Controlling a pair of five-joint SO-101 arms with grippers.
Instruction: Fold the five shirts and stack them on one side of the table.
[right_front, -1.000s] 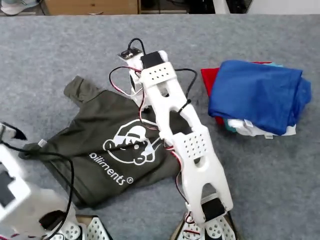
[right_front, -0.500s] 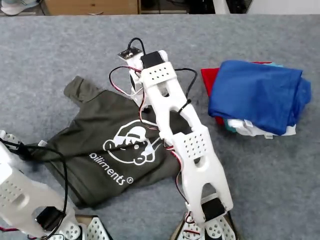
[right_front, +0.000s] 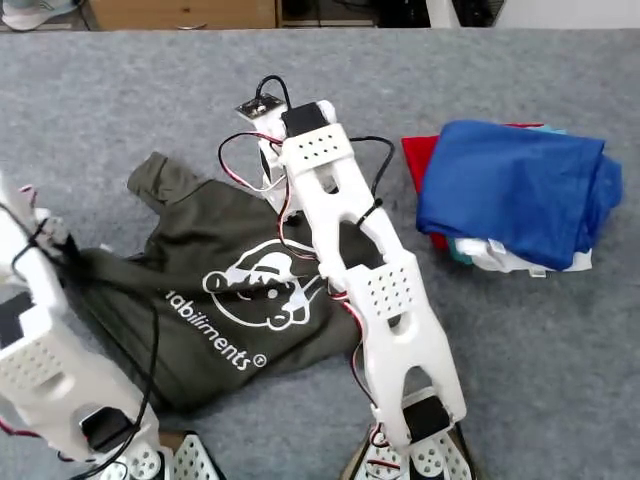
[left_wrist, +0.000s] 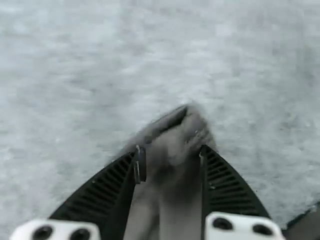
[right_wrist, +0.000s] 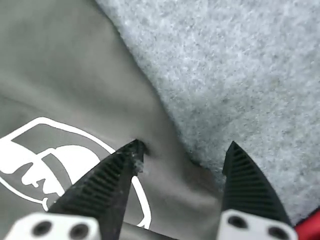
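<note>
1. We see the olive shirt (right_front: 235, 300) spread out left of centre in the high view, print facing up, on the grey table (right_front: 120, 100).
2. The left gripper (left_wrist: 171, 151), at the left edge of the high view, is clamped on a bunched bit of the olive shirt's left side, with fabric pinched between its 2 fingers.
3. The right gripper (right_wrist: 185, 147) is spread wide over the shirt's edge, upper centre of the high view, holding nothing.
4. The stack of folded shirts (right_front: 515, 190) sits at right, blue one on top, apart from the olive shirt.
</note>
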